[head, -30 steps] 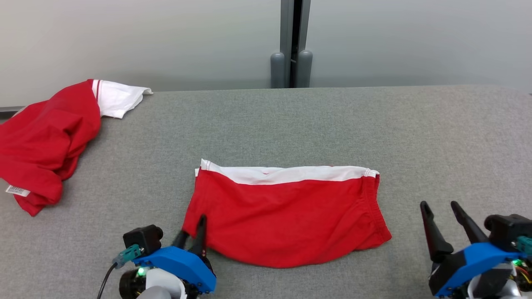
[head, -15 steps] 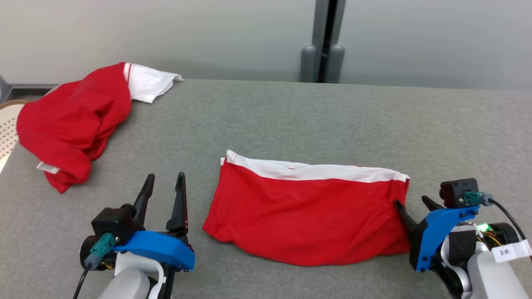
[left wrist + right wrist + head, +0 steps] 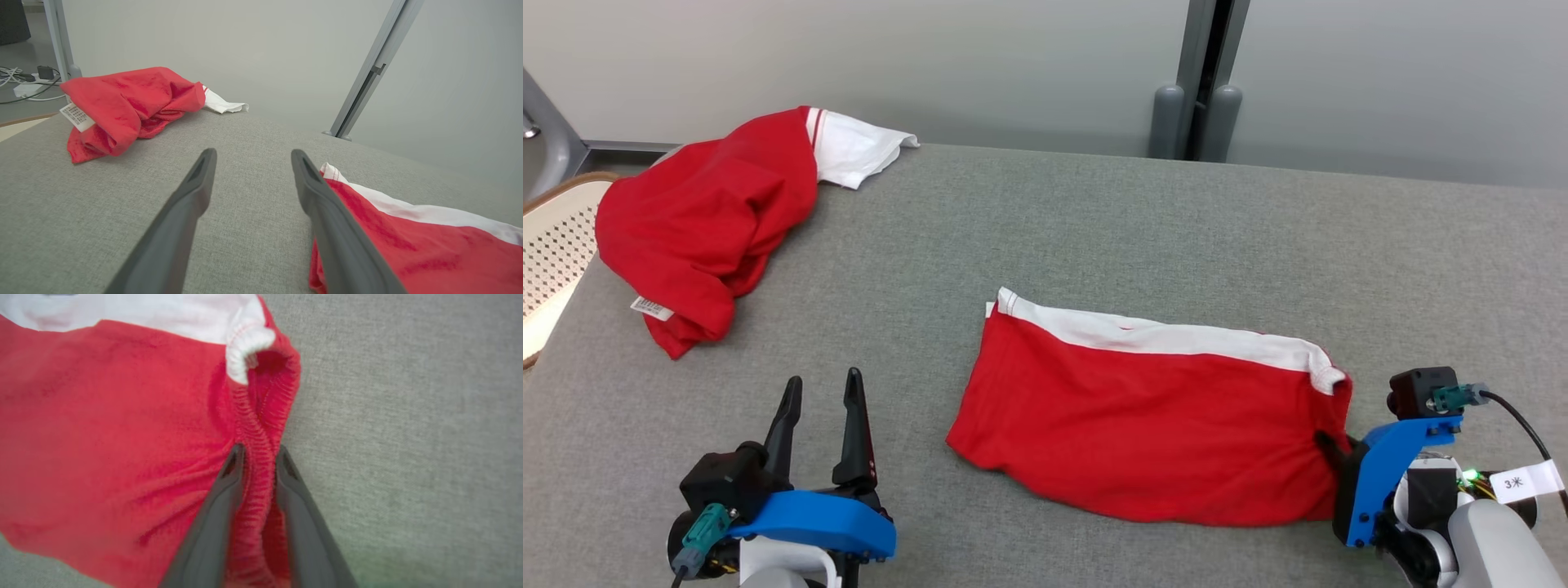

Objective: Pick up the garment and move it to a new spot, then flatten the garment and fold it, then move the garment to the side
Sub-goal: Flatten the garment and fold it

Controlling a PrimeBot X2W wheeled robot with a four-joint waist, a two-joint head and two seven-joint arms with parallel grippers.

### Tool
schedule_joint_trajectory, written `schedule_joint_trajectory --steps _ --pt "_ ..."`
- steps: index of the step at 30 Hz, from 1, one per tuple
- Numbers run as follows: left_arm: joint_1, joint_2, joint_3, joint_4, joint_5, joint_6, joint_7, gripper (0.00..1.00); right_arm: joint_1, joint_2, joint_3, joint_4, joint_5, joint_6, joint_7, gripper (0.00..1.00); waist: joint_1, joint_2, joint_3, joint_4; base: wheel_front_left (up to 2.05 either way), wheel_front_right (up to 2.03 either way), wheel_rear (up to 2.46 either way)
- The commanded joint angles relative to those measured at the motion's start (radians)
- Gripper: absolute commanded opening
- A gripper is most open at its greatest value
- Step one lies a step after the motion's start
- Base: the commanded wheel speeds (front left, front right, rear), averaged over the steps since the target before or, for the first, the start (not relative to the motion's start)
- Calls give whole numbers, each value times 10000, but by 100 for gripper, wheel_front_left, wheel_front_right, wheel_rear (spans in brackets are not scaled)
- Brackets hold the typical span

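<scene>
The garment [image 3: 1143,425] is red with a white band along its far edge and lies folded flat in the middle of the grey table [image 3: 1094,220]. My right gripper [image 3: 1331,447] is at its right end, and the right wrist view has the fingers [image 3: 229,486] closing on the ribbed red hem [image 3: 261,428], which bunches up between them. My left gripper [image 3: 823,380] stands open and empty left of the garment, clear of its left corner. In the left wrist view the left gripper [image 3: 253,153] has bare table between its fingers and the garment [image 3: 408,245] beside the right finger.
A second red and white garment [image 3: 703,220] lies crumpled at the table's far left corner, with a label showing. A pale perforated seat [image 3: 556,245] stands past the left table edge. A grey post [image 3: 1201,82] runs up the back wall.
The camera has swung, shifting the whole picture right. My left gripper let go of the garment's left corner and opened. My right gripper moved in and is closing on the right hem.
</scene>
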State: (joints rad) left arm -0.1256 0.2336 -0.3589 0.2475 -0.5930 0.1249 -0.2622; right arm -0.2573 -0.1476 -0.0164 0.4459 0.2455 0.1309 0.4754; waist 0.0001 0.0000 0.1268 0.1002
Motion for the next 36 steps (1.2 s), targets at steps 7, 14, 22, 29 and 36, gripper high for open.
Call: schedule_joint_trajectory --steps 7,14,22,29,36 --pt "6 -214 314 -9 304 -186 -32 100 -336 -298 140 16 638 -4 43 0 -1 0 -91 -550 0 0 0" --pt "115 -388 426 52 495 -341 -34 100 10 -1390 -424 -780 1057 -3 524 0 -1 0 -200 -989 0 0 0" --pt "223 -558 350 295 652 -522 -33 100 591 -1299 -951 -2072 1793 -1 1189 0 -1 0 -395 -1241 0 0 0" --pt "116 -630 200 432 749 -618 -33 100 386 -34 -49 -3084 2698 -1 1447 0 -1 0 -496 -1206 0 0 0" --pt "-27 -694 38 531 773 -710 -31 100 -574 863 824 -2123 2979 -1 800 0 -1 0 -446 -748 0 0 0"
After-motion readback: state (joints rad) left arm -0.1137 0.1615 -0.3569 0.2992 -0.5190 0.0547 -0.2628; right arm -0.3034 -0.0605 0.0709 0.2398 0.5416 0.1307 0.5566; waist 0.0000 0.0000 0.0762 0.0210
